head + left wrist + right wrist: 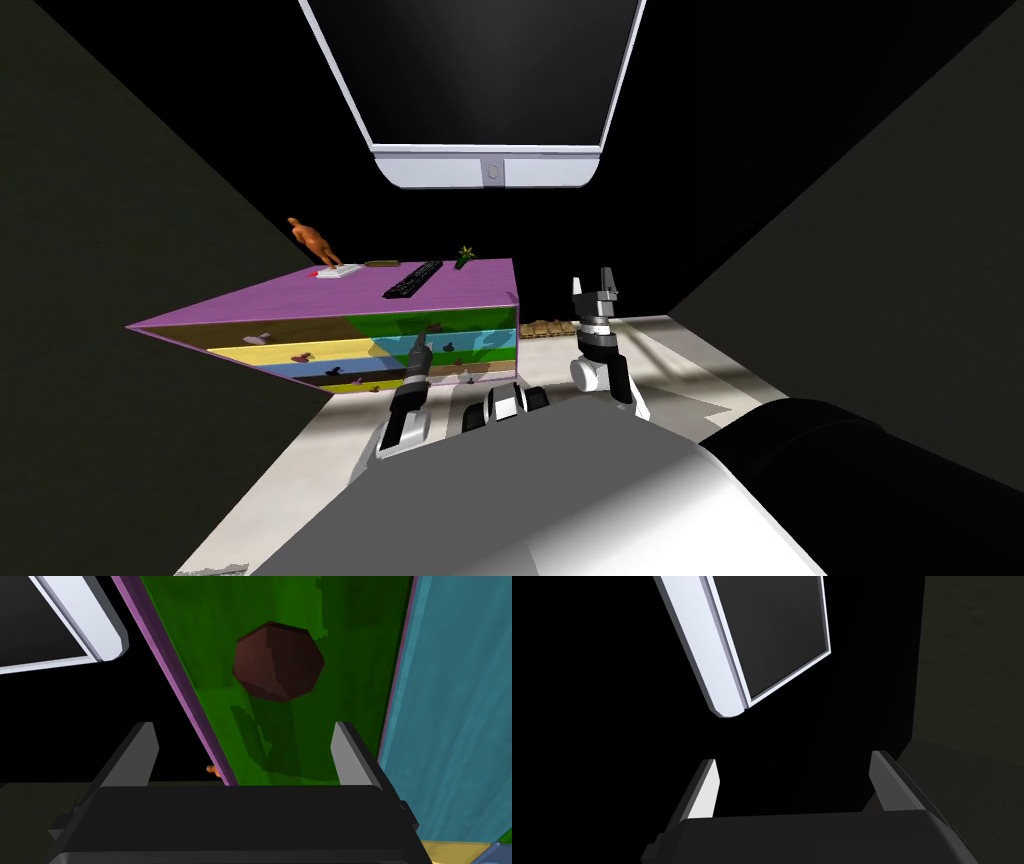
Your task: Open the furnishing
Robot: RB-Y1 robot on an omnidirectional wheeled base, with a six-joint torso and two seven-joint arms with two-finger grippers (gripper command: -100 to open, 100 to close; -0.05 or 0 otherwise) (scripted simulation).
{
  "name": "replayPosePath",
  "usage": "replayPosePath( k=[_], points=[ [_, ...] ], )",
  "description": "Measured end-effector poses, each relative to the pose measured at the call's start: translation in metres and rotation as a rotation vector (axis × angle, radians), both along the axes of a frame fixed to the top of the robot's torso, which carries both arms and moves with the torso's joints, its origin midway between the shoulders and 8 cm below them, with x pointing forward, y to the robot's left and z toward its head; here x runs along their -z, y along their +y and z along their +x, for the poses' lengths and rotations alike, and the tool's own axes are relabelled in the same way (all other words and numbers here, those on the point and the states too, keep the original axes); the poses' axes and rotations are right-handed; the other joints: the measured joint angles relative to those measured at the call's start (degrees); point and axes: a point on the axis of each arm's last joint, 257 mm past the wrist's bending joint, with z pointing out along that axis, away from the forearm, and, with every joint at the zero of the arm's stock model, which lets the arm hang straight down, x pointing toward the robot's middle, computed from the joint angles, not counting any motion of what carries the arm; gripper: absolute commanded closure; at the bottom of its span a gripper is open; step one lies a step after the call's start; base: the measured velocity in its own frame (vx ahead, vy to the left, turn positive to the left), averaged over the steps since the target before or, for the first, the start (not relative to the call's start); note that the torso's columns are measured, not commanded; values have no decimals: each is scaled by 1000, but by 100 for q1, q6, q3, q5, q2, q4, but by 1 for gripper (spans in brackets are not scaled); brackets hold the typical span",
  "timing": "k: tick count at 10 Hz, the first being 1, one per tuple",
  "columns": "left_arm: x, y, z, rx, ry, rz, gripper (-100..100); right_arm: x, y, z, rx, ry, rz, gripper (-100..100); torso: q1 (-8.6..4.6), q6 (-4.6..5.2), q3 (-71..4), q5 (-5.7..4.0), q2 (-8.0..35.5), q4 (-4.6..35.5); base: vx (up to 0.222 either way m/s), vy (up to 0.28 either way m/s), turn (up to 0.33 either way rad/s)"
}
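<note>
A white-framed dark screen [490, 70] is seen at top centre. Below it, left of centre, an orange figurine [312, 240], a black remote [413, 279] and a small green plant [464, 256] are set.

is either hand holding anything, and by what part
Nothing. The left hand is open, short of the brown knob on the green drawer; the right hand is open.

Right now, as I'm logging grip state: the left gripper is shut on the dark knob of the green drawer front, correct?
Not quite. The left gripper is open, not shut: the left wrist view shows its fingers standing apart, with the dark knob of the green drawer front beyond their tips, ungripped.
</note>
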Motion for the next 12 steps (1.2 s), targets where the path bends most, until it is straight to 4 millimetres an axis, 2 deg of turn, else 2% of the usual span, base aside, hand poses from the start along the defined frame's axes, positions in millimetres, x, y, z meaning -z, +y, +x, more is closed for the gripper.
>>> replayPosePath(
  k=[3,5,7,8,12],
  points=[
    [25,-14,6,-12,42,-48,-100,0,0,0,0,0,0,0,-2,-1,-10,-1,-16,-4,74,-13,-20],
    [32,-23,7,-20,56,-86,-100,0,0,0,0,0,0,0,-1,0,-3,-1,-4,-1,27,-9,-4],
    [29,-22,9,-21,55,-86,-100,0,0,0,0,0,0,0,3,0,-12,0,-23,-5,63,-1,-15],
    [29,-22,10,-21,56,-87,100,0,0,0,0,0,0,0,2,-1,-11,0,-15,-6,7,1,5],
    [20,-23,9,-15,40,-84,100,0,0,0,0,0,0,0,14,1,1,14,-2,-16,-157,16,13]
  ],
)
